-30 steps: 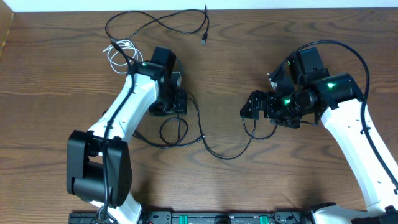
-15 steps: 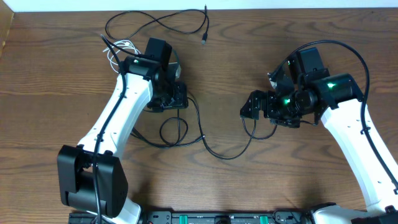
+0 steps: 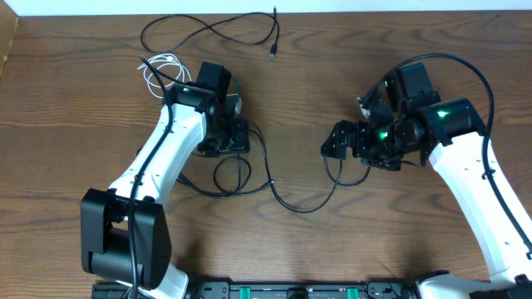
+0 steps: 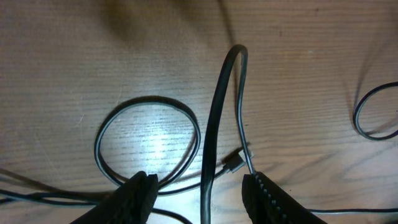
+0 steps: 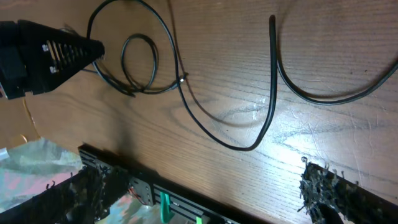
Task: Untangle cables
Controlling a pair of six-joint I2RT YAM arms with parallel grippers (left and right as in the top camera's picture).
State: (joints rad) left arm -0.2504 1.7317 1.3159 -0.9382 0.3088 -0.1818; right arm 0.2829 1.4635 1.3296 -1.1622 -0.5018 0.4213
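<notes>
Left wrist view: left pincer [image 4: 198, 180] partly spread, jaws apart. A black cable [image 4: 219, 99] runs up between them with a gap on each side, not pinched. A small black loop [image 4: 149, 102] lies by the left finger and a plug [image 4: 233, 163] near the right one. Right pincer [image 5: 204, 177] is spread wide and holds nothing above the surface [image 5: 323, 37]. In the overhead view a white cable [image 3: 151, 75] lies coiled far left.

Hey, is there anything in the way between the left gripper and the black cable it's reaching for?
Nothing visible blocks it. The left gripper has its jaws apart on either side of the black cable, which runs up between them. Only a small plug lies beside the cable on the wooden table, inside the gap.
</notes>
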